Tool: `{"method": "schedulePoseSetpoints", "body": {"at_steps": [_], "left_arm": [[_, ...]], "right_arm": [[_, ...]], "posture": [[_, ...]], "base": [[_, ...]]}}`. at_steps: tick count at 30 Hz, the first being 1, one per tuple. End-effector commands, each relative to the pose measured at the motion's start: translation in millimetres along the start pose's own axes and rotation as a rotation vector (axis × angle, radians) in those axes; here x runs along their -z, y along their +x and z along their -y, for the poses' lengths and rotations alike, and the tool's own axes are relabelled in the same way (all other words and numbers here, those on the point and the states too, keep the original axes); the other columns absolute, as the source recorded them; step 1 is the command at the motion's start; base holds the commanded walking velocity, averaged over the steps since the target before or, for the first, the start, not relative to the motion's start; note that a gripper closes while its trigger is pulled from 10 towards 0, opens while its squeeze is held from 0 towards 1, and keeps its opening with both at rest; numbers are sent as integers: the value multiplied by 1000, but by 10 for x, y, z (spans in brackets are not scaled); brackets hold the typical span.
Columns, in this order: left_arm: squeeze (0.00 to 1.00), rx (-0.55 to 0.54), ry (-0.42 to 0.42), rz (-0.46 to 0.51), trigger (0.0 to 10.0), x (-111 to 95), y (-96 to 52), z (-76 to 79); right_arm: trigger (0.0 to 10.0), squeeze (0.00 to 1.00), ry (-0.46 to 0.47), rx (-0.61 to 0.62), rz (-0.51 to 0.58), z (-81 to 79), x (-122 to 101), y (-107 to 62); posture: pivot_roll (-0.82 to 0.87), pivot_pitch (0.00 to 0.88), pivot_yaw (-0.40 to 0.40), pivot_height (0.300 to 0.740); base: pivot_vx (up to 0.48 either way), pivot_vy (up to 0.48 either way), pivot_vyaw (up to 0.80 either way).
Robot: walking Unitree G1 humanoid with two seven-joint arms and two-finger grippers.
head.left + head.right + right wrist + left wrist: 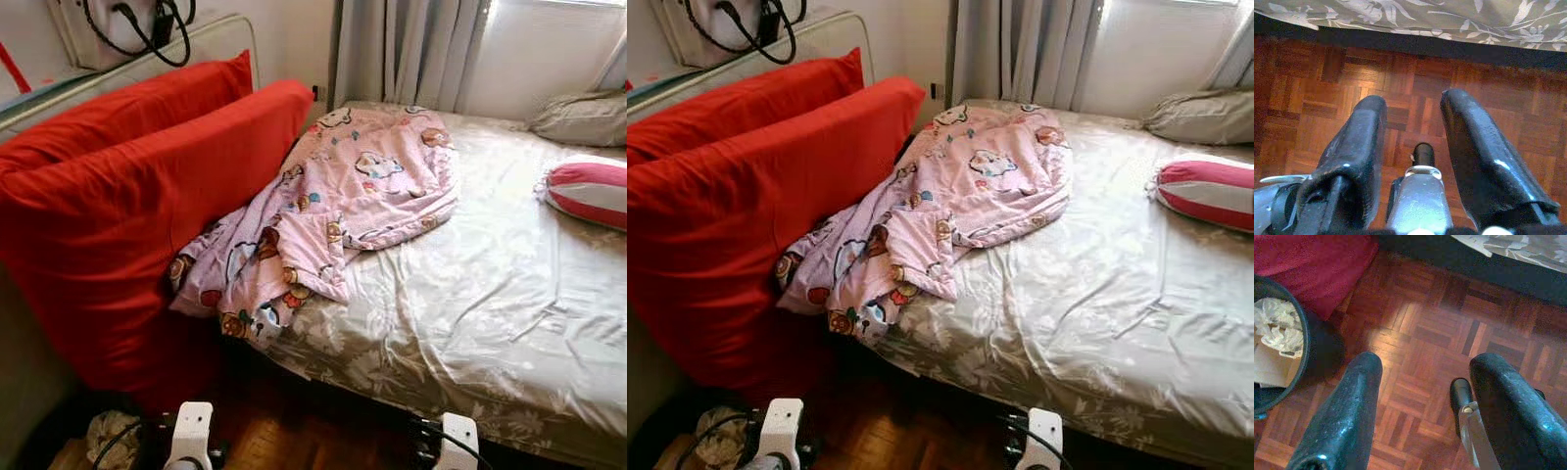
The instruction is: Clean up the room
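A crumpled pink cartoon-print blanket (333, 206) lies across the left side of the bed (490, 313), one end hanging over the near edge. Two large red cushions (147, 196) lean against the bed's left side. A red-and-white striped pillow (588, 191) and a grey pillow (583, 119) rest at the far right. Both arms hang well above the floor. My left gripper (1422, 367) is open over the parquet with nothing between its fingers. My right gripper (1410, 105) is also open, pointing at the floor beside the bed's edge.
A dark waste bin (1283, 342) with crumpled paper stands on the parquet beside the red cushion. A white bag with black straps (127, 29) sits on the shelf at the upper left. Curtains (411, 49) hang behind the bed. My feet (1462, 396) stand on the parquet.
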State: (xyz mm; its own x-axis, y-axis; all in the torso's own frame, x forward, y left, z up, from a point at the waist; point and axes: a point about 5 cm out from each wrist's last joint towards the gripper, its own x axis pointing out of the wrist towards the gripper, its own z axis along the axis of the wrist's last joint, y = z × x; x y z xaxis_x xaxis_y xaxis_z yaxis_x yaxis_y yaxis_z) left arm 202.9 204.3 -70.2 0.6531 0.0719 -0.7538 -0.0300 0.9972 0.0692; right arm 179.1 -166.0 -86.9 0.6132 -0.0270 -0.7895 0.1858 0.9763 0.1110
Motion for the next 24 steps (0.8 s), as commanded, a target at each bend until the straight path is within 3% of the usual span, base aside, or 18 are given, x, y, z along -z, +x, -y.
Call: {"method": "schedulePoseSetpoints", "body": {"at_steps": [1, 7, 18, 24], "left_arm": [[0, 4, 21, -24, 10000, 36, -4, 0], [0, 2, 18, -25, 10000, 38, -4, 0], [0, 9, 16, -35, 10000, 46, -3, 7], [0, 14, 14, -35, 10000, 47, -4, 10]], "right_arm": [[10000, 0, -22, 8, 12, 24, -24, 1], [10000, 0, -18, 16, 24, 48, -25, -4], [10000, 0, 0, -7, 36, 33, -30, -6], [10000, 0, 19, -6, 51, 26, -49, -4]], "posture": [[61, 0, 13, 740], [60, 0, 12, 740], [61, 0, 8, 740], [56, 0, 7, 740]], "base": [[0, 0, 0], [0, 0, 667], [299, 0, 800], [306, 0, 159]]}}
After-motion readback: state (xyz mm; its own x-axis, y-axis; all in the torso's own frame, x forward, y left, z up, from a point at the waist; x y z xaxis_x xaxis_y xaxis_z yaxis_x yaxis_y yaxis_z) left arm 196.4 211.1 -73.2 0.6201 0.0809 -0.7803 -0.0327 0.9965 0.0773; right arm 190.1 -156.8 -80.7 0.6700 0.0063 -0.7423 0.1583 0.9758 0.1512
